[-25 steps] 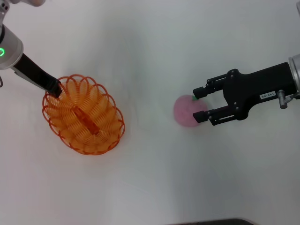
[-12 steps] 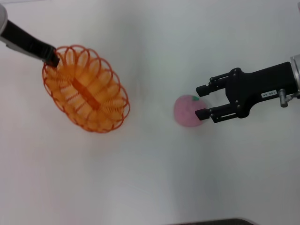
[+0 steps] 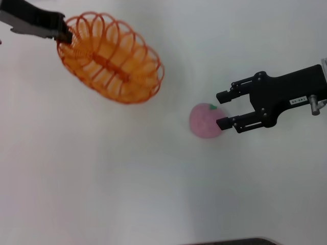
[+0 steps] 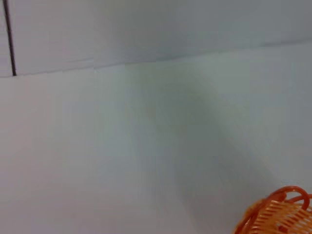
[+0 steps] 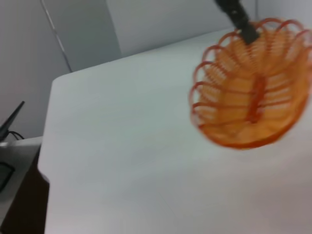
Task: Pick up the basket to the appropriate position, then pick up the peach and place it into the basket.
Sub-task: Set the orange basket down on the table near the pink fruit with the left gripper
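The orange wire basket (image 3: 112, 58) hangs tilted in the air at the upper left of the head view, held by its rim in my left gripper (image 3: 65, 33), which is shut on it. It also shows in the right wrist view (image 5: 251, 87) and at a corner of the left wrist view (image 4: 280, 214). The pink peach (image 3: 205, 120) with its green stem spot lies on the white table right of centre. My right gripper (image 3: 223, 109) is open, its fingertips (image 3: 223, 123) at the peach's right side.
The white table (image 3: 127, 178) spreads all around. A dark strip shows at the table's near edge (image 3: 230, 242). In the right wrist view the table's edge (image 5: 46, 161) drops off beside grey equipment.
My left gripper has lifted the basket off the table and carried it up and to the right, tilting it. My right gripper has drawn slightly right; the peach has not moved.
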`<state>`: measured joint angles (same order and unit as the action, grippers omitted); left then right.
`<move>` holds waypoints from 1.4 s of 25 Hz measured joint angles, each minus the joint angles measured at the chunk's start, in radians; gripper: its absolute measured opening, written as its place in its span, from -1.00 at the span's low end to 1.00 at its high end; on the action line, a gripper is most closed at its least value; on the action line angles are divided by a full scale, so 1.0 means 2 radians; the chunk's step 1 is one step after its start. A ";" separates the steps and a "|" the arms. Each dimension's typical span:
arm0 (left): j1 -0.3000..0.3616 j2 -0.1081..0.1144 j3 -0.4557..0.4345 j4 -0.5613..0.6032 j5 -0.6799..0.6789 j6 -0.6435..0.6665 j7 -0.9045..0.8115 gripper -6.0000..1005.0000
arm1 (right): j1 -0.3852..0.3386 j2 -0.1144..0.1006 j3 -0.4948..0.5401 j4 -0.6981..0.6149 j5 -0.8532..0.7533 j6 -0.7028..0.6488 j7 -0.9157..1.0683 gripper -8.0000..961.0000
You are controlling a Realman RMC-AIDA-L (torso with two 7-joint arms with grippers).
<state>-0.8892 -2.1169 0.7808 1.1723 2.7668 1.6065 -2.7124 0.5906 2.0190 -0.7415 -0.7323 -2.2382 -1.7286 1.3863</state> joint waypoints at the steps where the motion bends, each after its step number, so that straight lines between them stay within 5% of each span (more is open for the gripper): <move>1: 0.001 0.000 -0.007 -0.002 -0.003 -0.005 -0.008 -0.85 | 0.000 0.000 0.000 0.000 0.000 -0.003 -0.003 0.43; 9: 0.025 -0.002 -0.024 -0.032 -0.019 -0.073 -0.080 -0.85 | 0.000 0.003 -0.001 0.002 0.001 -0.023 -0.037 0.43; 23: 0.068 -0.026 -0.032 -0.076 -0.027 -0.157 -0.131 -0.86 | 0.009 -0.007 -0.006 -0.007 -0.004 -0.028 -0.072 0.43; 35: 0.073 -0.027 -0.030 -0.120 -0.040 -0.183 -0.133 -0.86 | 0.004 -0.013 -0.003 -0.005 -0.003 -0.019 -0.085 0.43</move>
<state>-0.7442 -2.1716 0.7216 0.9326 2.6874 1.2405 -2.9779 0.5987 1.9937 -0.7479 -0.7428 -2.2449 -1.7660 1.2168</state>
